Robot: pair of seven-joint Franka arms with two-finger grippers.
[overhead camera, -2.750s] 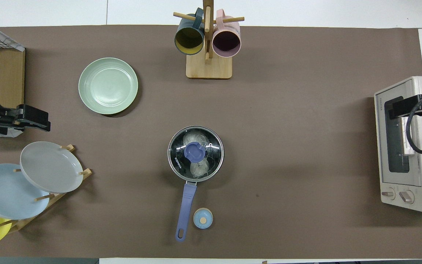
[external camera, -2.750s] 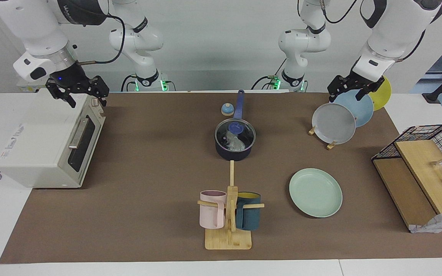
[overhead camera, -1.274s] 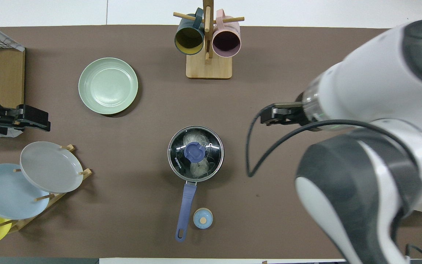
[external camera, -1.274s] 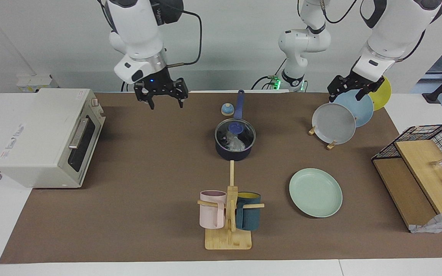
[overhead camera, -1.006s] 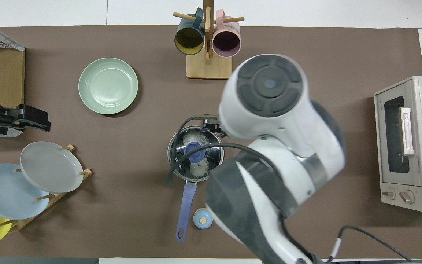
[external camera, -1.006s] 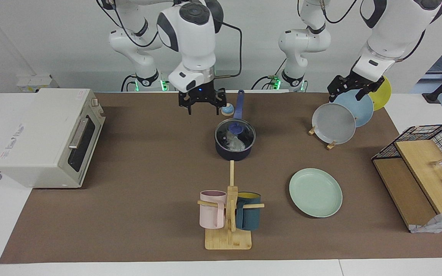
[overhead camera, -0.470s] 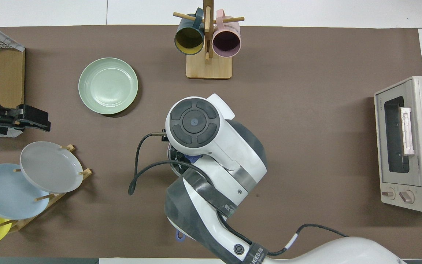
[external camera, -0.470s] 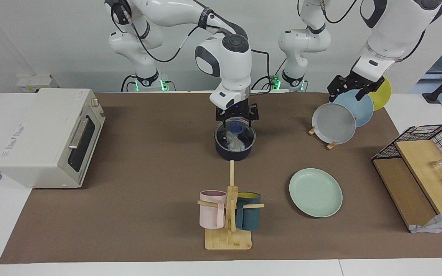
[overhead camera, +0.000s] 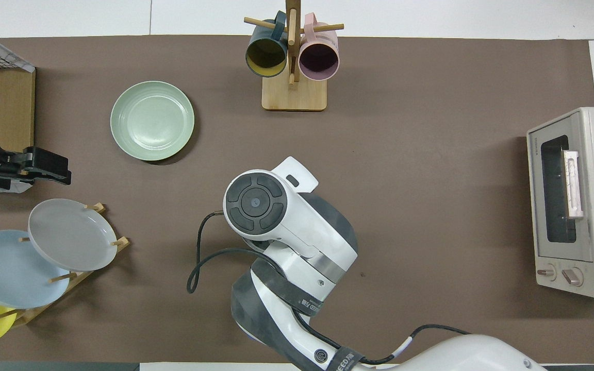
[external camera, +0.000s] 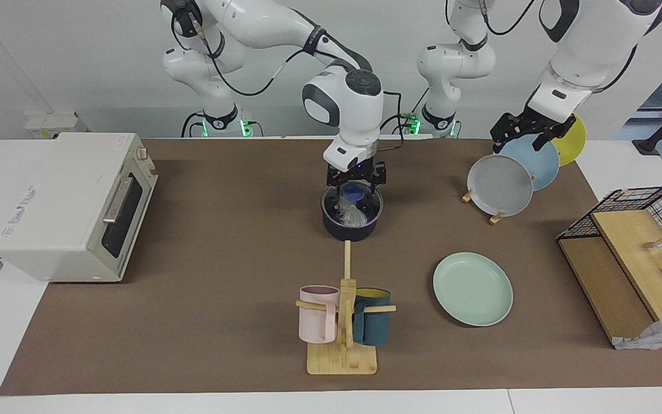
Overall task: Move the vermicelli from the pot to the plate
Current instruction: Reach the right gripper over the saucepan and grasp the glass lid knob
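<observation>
The dark navy pot (external camera: 349,229) stands mid-table with its glass lid (external camera: 365,208) on. The whitish vermicelli (external camera: 355,216) shows through the lid. My right gripper (external camera: 355,187) is down at the lid, its open fingers on either side of the blue knob (external camera: 354,192). In the overhead view the right arm (overhead camera: 276,221) hides the pot. The mint-green plate (external camera: 473,289) lies empty, farther from the robots than the pot, toward the left arm's end; it also shows in the overhead view (overhead camera: 152,120). My left gripper (external camera: 523,136) (overhead camera: 44,172) waits open over the plate rack.
A rack with grey (external camera: 500,185), light blue and yellow plates stands near the left arm. A mug tree (external camera: 342,322) with two mugs stands farther out than the pot. A toaster oven (external camera: 72,207) is at the right arm's end, a wire shelf (external camera: 630,259) at the left arm's end.
My right arm has swung from over the toaster oven to the pot and lowered its gripper around the lid's knob. The left arm, pot and plate have not moved.
</observation>
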